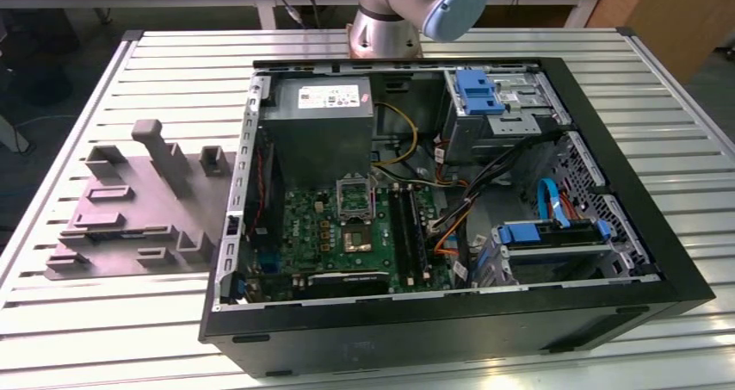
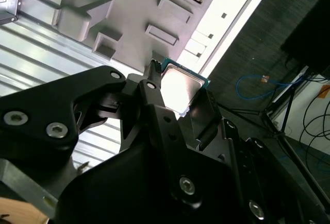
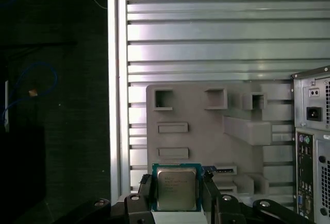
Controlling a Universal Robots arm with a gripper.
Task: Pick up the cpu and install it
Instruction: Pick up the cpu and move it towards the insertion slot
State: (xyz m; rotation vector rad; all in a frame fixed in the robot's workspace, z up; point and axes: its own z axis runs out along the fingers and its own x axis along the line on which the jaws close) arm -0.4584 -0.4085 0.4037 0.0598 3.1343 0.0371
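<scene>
The cpu (image 3: pixel 176 187) is a small square chip with a silvery top and a green edge. My gripper (image 3: pixel 177 199) is shut on it, a black finger (image 3: pixel 146 190) pressing each side. In the second wrist view the cpu (image 2: pixel 181 86) shines between the same fingers (image 2: pixel 153 87), held well above the table. Below it lies the grey-purple tray (image 3: pixel 206 126) with raised blocks. In the exterior view the metal-framed socket (image 1: pixel 354 198) sits on the green motherboard (image 1: pixel 344 235) inside the open computer case (image 1: pixel 643 235).
The tray (image 1: pixel 126 209) lies on the slatted metal table (image 1: pixel 115 321), on the exterior view's left of the case. A grey power-supply box (image 1: pixel 327 123), cables and blue drive brackets (image 1: pixel 477 93) crowd the case. The arm's base (image 1: pixel 397 11) stands behind it.
</scene>
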